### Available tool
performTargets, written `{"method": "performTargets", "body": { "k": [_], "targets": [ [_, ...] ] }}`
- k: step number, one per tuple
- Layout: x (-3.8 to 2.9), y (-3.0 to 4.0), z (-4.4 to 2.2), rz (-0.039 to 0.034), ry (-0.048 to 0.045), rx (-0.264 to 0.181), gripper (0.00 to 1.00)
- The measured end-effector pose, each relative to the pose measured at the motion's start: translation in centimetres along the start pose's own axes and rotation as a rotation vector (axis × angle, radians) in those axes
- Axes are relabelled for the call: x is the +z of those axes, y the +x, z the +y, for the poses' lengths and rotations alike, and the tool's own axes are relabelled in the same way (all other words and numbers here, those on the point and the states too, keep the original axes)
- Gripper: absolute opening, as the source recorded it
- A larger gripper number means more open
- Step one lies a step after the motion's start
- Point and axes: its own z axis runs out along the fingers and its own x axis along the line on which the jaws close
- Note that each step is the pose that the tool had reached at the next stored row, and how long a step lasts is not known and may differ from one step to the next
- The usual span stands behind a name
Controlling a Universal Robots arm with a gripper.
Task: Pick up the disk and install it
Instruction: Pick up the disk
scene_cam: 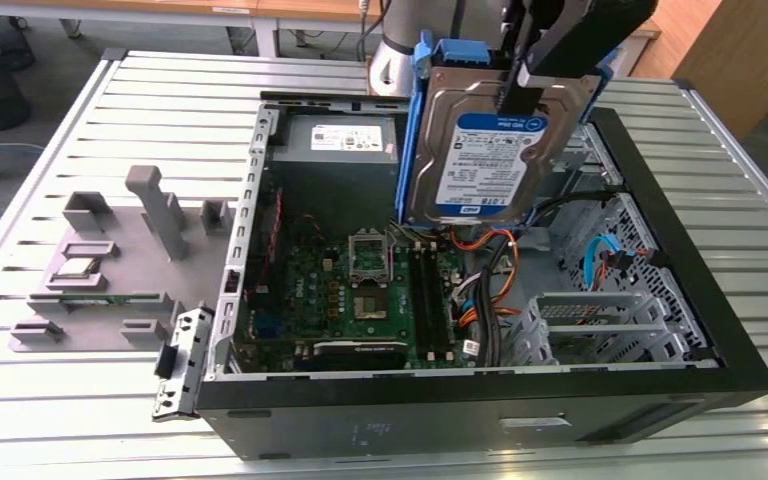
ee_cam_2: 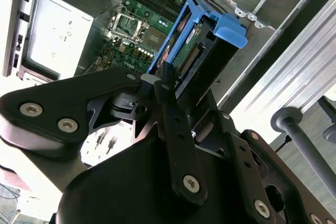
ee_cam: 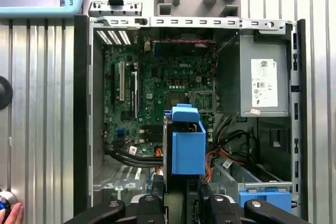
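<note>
The gripper, jaws clamped on the disk seemingly by one edge, hangs it over the motherboard, so a slip could strike board or cables.

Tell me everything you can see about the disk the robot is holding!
The disk is a flat silver metal rectangle with a blue-and-white label on its face. A blue plastic frame runs along its edges, with a handle tab at the top end. It stands on edge, up in the air above the open computer case, and looks clear of the parts below. The black pincer is clamped on its upper end.
</note>
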Motion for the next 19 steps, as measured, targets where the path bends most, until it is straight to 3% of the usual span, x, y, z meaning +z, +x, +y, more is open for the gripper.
{"method": "performTargets", "body": {
  "k": [19],
  "targets": [
    [-0.13, 2.72, -0.97, 0.0, 0.0, 0.0, 0.35]
  ]
}}
